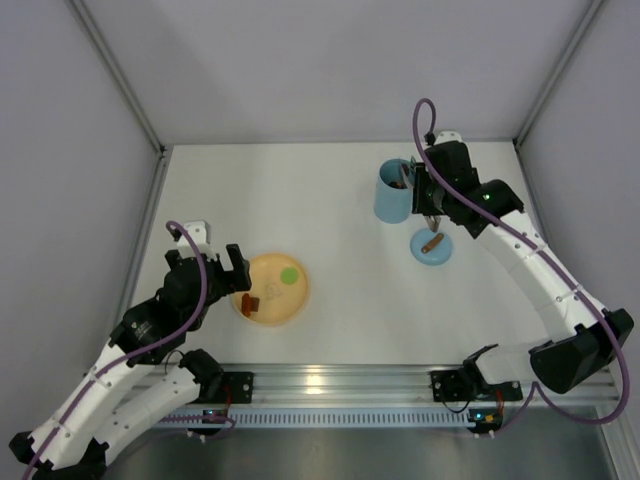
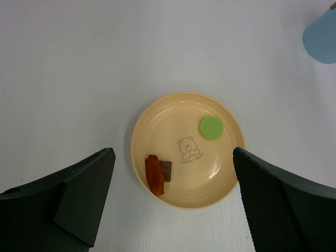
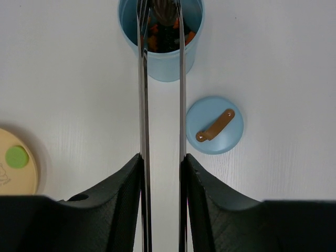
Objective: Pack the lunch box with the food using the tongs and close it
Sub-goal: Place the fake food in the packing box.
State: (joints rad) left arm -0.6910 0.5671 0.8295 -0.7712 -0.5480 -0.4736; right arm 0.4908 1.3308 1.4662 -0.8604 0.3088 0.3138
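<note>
Looking down, the top view shows the lunch box (image 1: 393,200) standing open at the table's (image 1: 300,190) far right, its lid (image 1: 432,248) flat just beside it. A plate (image 1: 285,301) sits near left, the left gripper (image 1: 209,268) at its edge. The left wrist view shows that claw spread wide above the plate, which holds a green disc (image 2: 211,127) and an orange piece (image 2: 154,176) touching a brown piece (image 2: 167,169). The right wrist view shows the right gripper (image 3: 163,160) clamped on the tongs (image 3: 143,105), tips inside the lunch box with more food (image 3: 157,37).
</note>
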